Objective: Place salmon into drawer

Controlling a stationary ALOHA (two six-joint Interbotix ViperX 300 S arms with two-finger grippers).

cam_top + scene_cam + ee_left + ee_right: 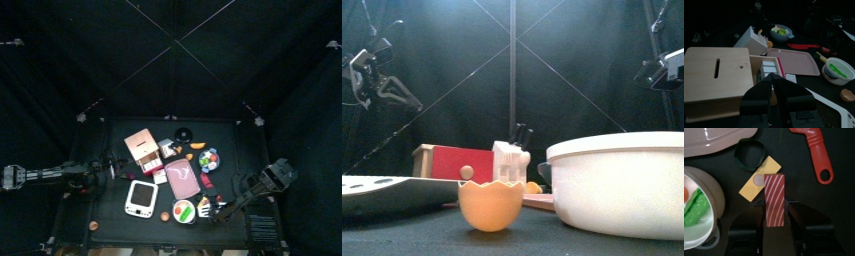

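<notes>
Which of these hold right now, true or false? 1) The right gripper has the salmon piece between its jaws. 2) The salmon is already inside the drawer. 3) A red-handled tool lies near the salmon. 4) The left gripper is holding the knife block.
1) True: in the right wrist view the striped salmon piece sits between the jaws of the right gripper.
2) False: the salmon is in the right gripper, just above a yellow cheese slice and the black table, not in the wooden drawer box.
3) True: a red-handled tool lies close beside it.
4) False: the left gripper holds nothing; the knife block stands apart, beyond the drawer box.
</notes>
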